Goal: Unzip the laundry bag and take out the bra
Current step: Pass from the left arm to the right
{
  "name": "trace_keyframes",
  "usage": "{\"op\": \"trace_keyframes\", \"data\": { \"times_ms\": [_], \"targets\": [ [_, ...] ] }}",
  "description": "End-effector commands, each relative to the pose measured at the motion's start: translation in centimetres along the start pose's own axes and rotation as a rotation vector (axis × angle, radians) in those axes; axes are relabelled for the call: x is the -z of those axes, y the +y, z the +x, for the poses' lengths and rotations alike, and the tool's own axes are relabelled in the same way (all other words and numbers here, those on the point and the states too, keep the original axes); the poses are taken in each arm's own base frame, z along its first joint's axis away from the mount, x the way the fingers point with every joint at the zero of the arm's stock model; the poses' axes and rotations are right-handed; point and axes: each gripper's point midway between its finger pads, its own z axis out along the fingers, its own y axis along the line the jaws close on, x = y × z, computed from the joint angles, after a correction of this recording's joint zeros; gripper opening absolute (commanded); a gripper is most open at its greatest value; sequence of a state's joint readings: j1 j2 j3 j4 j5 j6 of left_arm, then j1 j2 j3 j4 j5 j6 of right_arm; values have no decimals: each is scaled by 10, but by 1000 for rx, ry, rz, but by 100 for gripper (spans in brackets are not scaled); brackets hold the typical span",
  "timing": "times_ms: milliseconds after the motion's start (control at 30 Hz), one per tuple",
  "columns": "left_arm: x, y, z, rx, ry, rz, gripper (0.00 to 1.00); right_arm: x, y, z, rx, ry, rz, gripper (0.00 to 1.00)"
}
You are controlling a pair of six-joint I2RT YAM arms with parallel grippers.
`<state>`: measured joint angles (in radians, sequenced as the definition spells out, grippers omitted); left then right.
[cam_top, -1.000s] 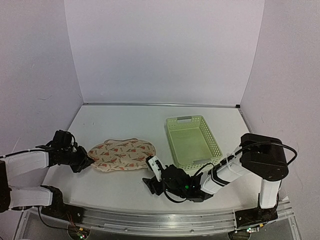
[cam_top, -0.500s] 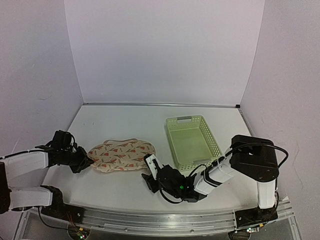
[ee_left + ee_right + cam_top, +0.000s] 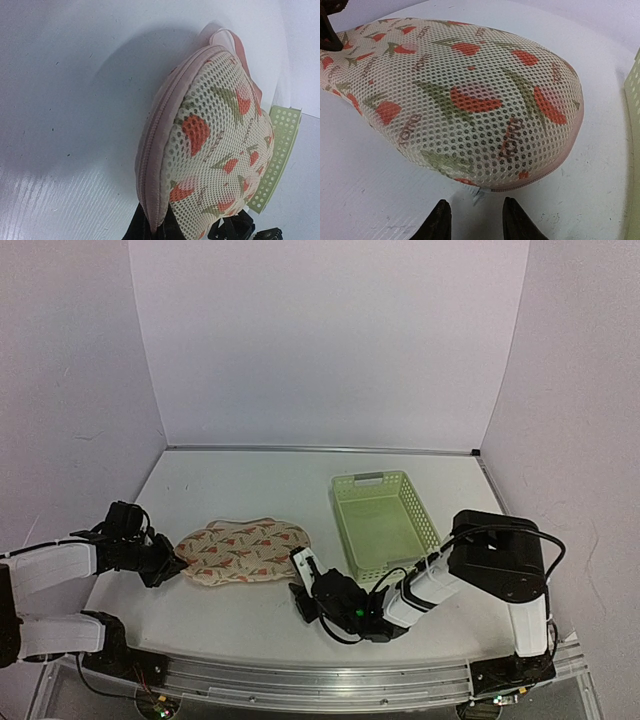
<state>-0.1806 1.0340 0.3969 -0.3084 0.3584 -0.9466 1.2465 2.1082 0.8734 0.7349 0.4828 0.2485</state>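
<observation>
White table (image 3: 250,480) carries your laundry bag (image 3: 243,550), which lies domed and closed just left of the green basket (image 3: 385,520). Your left pincer (image 3: 168,562) is clamped on the bag's end farthest from the basket. Your right pincer (image 3: 476,212) sits parted and holds nothing, its tips just short of the bag's end nearest the basket.

- Laundry bag (image 3: 210,150) lies on white table (image 3: 65,100): domed cream mesh with red-and-green print.
- Pink zip band (image 3: 150,165) runs round the rim; no gap along the visible stretch.
- Left gripper (image 3: 154,227), dark, at bottom edge, pinches the bag's rim.
- Pale green perforated basket (image 3: 280,145) shows just beyond the bag.
</observation>
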Motion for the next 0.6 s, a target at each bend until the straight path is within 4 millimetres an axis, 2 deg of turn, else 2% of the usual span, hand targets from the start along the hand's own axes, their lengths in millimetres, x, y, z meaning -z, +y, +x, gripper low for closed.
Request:
{"op": "trace_keyframes", "data": {
  "times_ms": [0, 200, 567],
  "targets": [
    [4, -13, -3, -16, 5, 24, 0, -7, 3, -23, -50, -63, -6, 34],
    [3, -14, -3, -20, 11, 19, 0, -9, 1, -22, -54, -60, -6, 27],
    [4, -14, -4, -16, 8, 17, 0, -8, 4, -20, -50, -43, -35, 7]
  ]
}}
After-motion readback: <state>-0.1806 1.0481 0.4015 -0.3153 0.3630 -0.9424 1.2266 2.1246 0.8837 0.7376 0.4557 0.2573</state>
